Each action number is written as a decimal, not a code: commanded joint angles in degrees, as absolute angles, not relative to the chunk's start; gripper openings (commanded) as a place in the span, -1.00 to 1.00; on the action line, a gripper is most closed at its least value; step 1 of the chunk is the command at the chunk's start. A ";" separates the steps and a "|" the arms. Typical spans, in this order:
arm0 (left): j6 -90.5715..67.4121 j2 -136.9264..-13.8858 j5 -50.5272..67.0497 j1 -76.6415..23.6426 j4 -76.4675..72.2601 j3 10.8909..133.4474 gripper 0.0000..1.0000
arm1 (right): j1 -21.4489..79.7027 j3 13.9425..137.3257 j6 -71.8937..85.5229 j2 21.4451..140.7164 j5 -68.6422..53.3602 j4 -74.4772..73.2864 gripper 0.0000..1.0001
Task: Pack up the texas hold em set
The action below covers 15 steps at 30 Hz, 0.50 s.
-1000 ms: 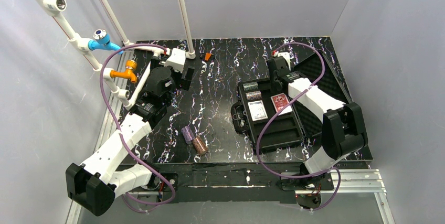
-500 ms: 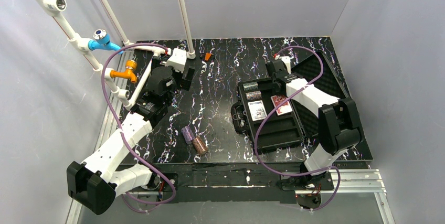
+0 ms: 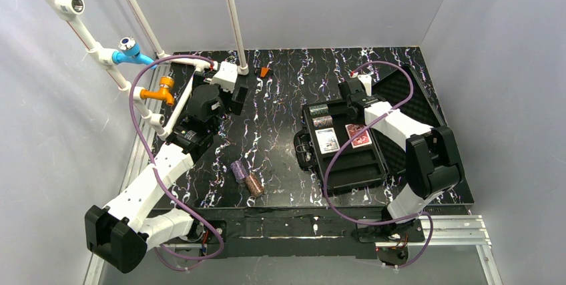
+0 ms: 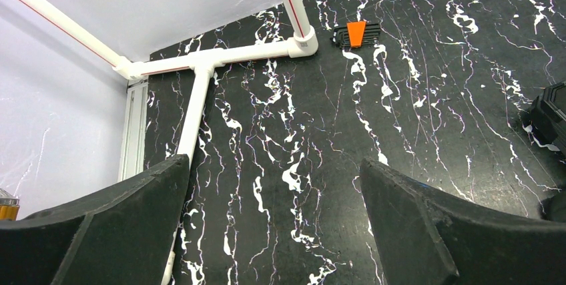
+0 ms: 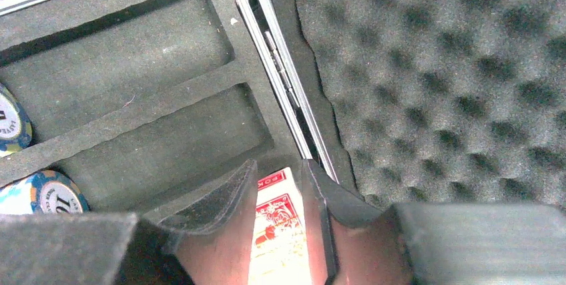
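Black marble-patterned worktop (image 3: 273,98), veined in white, sits between plain pale walls, with white plastic pipes (image 3: 230,18) rising at its far left. On its right half lies the open poker case (image 3: 347,171), its tray of smooth black foam cut into long rounded slots and its lid lined with dimpled egg-crate foam (image 5: 454,85). A red card deck (image 3: 360,136) and a pale-faced deck (image 3: 328,141) lie side by side in the tray, with round chip stacks (image 3: 321,121) in the slots beyond them. Two chip rolls (image 3: 247,177) lie loose on the worktop, well apart from the case.

The right claw (image 5: 279,168) hangs over the tray with its fingers drawn near together. The red deck shows in the gap, but I cannot tell whether they pinch it. The left claw (image 4: 272,165) is spread wide over bare worktop near the pipes, holding nothing.
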State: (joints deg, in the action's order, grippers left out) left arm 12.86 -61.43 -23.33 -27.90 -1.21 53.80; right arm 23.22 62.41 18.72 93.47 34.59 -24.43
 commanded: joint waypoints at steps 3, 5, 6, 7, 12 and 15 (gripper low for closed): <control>13.19 -60.70 -23.55 -28.13 -1.84 54.32 0.99 | 22.88 61.60 20.04 90.42 35.17 -26.79 -0.15; 13.18 -60.65 -23.55 -28.14 -1.82 54.32 0.99 | 22.87 62.17 19.71 90.15 34.44 -26.64 -0.01; 13.25 -60.67 -23.51 -28.14 -1.84 54.28 0.99 | 22.92 62.84 19.39 89.84 33.82 -26.74 0.07; 13.27 -60.65 -23.47 -28.13 -1.82 54.31 0.99 | 22.87 63.36 19.22 89.61 33.82 -27.13 0.16; 13.27 -60.63 -23.55 -28.13 -1.80 54.27 0.99 | 22.85 64.28 18.90 86.53 34.08 -28.54 0.29; 13.27 -60.40 -23.50 -28.13 -1.78 54.29 0.99 | 22.77 62.63 18.98 83.64 33.40 -28.52 0.26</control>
